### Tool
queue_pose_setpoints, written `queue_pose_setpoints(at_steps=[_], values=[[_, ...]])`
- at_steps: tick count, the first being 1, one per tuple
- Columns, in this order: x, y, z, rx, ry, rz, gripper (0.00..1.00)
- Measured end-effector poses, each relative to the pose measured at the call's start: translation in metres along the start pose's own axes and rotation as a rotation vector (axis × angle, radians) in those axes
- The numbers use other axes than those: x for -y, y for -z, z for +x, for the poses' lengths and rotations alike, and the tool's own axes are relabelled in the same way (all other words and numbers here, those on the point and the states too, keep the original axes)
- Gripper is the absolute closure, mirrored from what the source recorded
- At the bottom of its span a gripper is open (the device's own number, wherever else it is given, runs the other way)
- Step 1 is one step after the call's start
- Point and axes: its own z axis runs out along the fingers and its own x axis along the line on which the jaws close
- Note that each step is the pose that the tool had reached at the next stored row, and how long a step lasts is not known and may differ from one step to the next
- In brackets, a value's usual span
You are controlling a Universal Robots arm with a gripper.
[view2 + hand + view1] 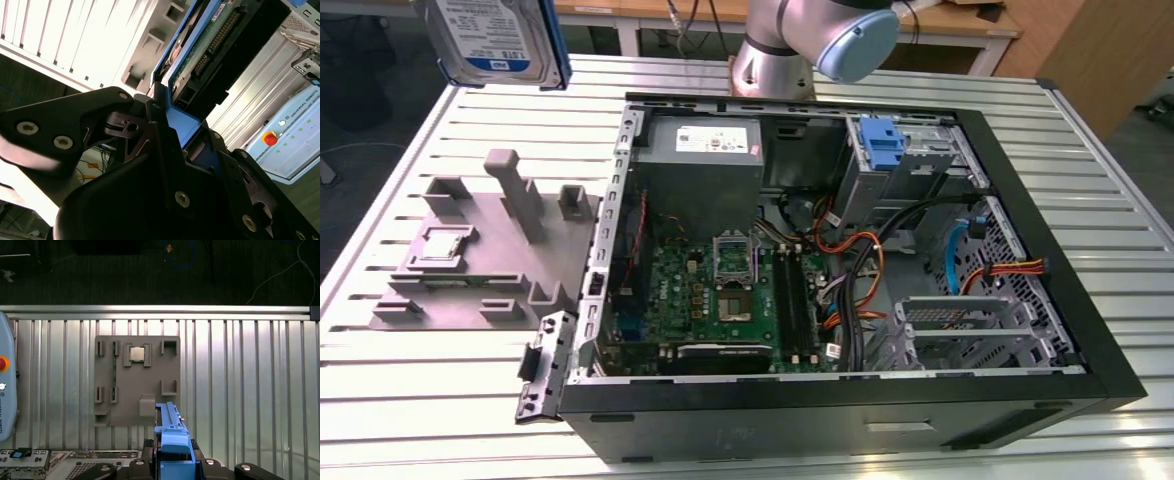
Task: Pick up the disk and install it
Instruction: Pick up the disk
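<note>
One silver disk in a blue plastic carrier rides high above the slatted metal counter, black gripper clamped tight on it, one open black computer case nearby.

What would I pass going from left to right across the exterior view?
The disk, held up high → the green circuit board → the silver drive cage → the computer case's black side wall.
</note>
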Motion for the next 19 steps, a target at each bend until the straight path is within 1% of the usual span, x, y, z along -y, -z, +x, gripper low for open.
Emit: queue_pose_setpoints(at_steps=[13,19], values=[[0.0059,0.0001,-0.0001,0.0,0.0,0.0,0.63],[0.0074,0.0002,-0.0001,0.0,0.0,0.0,0.63]])
